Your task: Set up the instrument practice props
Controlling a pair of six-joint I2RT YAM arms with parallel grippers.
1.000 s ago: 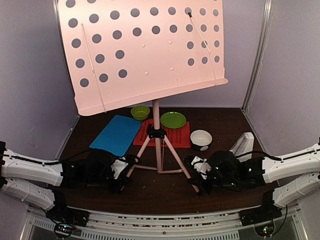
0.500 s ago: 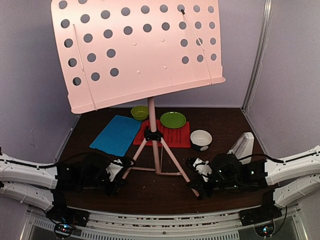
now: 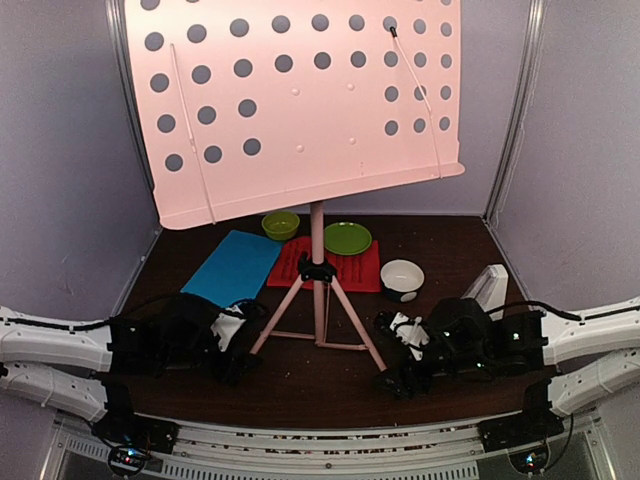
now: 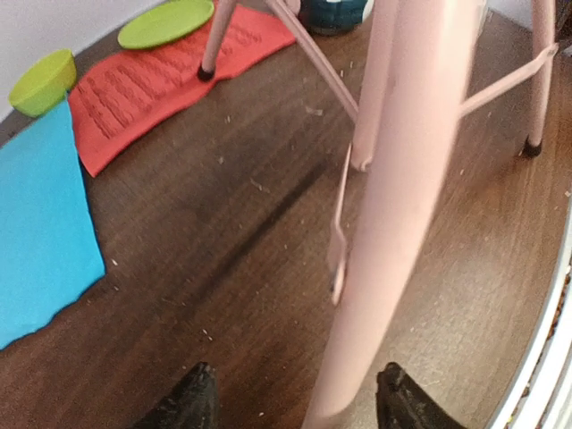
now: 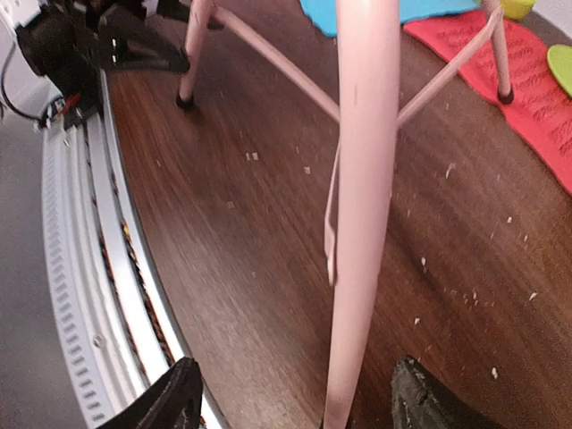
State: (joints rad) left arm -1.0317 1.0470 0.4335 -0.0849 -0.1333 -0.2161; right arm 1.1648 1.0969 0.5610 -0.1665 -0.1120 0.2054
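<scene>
The pale pink music stand (image 3: 300, 100) stands on its tripod in the middle of the table, its hole-dotted desk tilted high at the back. My left gripper (image 3: 243, 350) is open around the front left leg (image 4: 393, 179), which runs between the jaws nearer the right finger. My right gripper (image 3: 392, 372) is open around the front right leg (image 5: 362, 179), with a gap on both sides. A blue cloth and a red mat lie flat behind the tripod. The white-grey metronome (image 3: 487, 288) stands at the right.
A green bowl (image 3: 280, 224) and a green plate (image 3: 347, 238) sit at the back, the plate on the red mat. A white bowl with a black base (image 3: 401, 278) stands right of the tripod. Grey walls close in both sides. The table's slotted front rail (image 5: 98, 295) is close.
Both grippers have opened and let go of the tripod legs they were shut on. The stand's desk has swung back to the right.
</scene>
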